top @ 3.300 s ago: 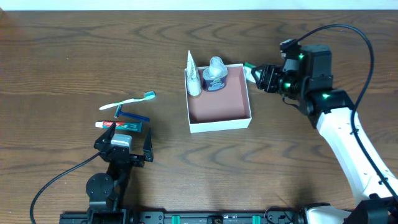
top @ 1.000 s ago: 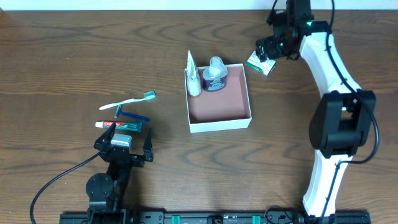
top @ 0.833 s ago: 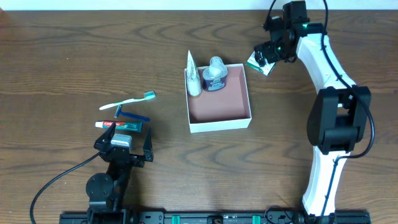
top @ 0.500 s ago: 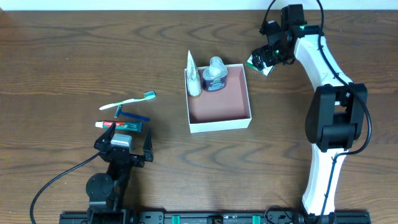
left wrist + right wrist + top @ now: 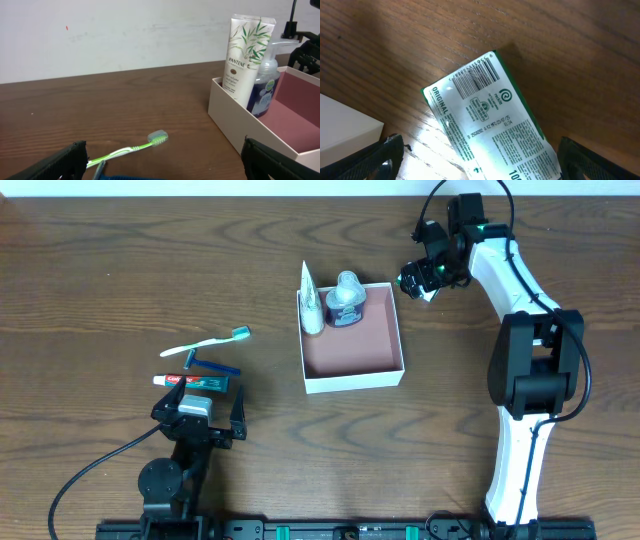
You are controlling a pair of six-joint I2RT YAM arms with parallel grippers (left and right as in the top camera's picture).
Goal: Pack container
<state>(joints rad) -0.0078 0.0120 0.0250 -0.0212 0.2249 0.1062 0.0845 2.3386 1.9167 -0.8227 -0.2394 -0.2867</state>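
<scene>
Beside container (image 5: 352, 384), R claw (image 5: 413, 279) wide open over soap box (image 5: 490, 125); L claw (image 5: 200, 415) open, empty.

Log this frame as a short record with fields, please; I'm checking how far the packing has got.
container: white box, pink inside
packed: Pantene tube and pump bottle, upright in one corner
unpacked, left of box: toothbrush, blue razor, toothpaste
unpacked, right of box: green-and-white "Original" pack, lying flat on the table
right gripper: open, over the pack
left gripper: open, near the toothpaste
</scene>
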